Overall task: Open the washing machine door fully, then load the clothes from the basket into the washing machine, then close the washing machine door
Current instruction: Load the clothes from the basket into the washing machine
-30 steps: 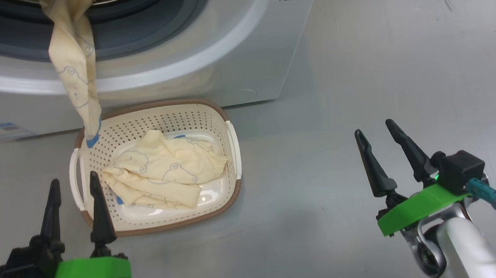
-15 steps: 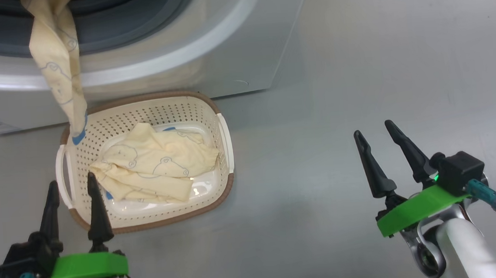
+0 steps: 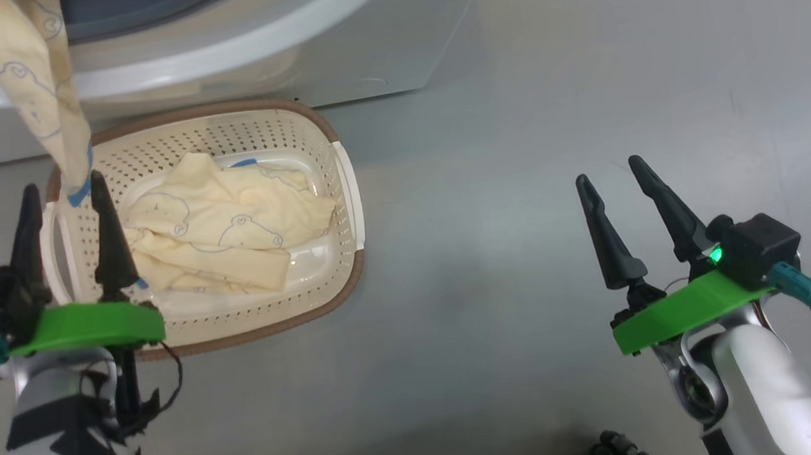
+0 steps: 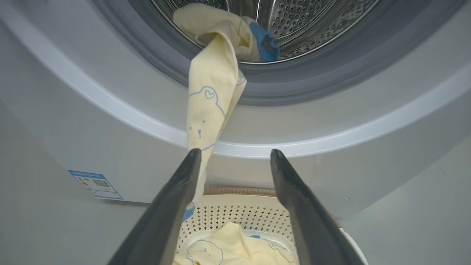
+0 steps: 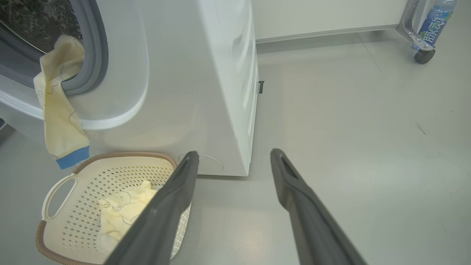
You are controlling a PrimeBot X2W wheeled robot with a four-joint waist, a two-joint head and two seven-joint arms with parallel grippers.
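The head view has shifted over the past second, so the washing machine (image 3: 221, 47) and everything before it are now seen higher and further left. That is read as camera motion, not as motion of the things. The washing machine stands just behind the basket (image 3: 228, 136), which rests on the floor (image 3: 544, 68).

A heap of the clothes (image 3: 220, 226) lies inside the basket. One hanging garment (image 3: 31, 82) is draped out of the drum (image 4: 294, 22), and its blue cuff (image 3: 81, 195) dangles at the basket's back-left corner.

Measured against the basket, the left end effector (image 3: 63, 181) has been carried forward from the near-left rim. Its fingertips are now seen beside that cuff. Its fingers are spread apart and nothing is held between them. In the left wrist view the garment passes just behind one finger.

The right end effector (image 3: 608, 170) is held well to the right of the basket, over bare floor. Its fingers are likewise apart and empty.

Loading is judged to be only partly done. The trailing garment must be pushed fully inside and the heap lifted out before the door can be shut cleanly. The left arm appears to be positioned for that.
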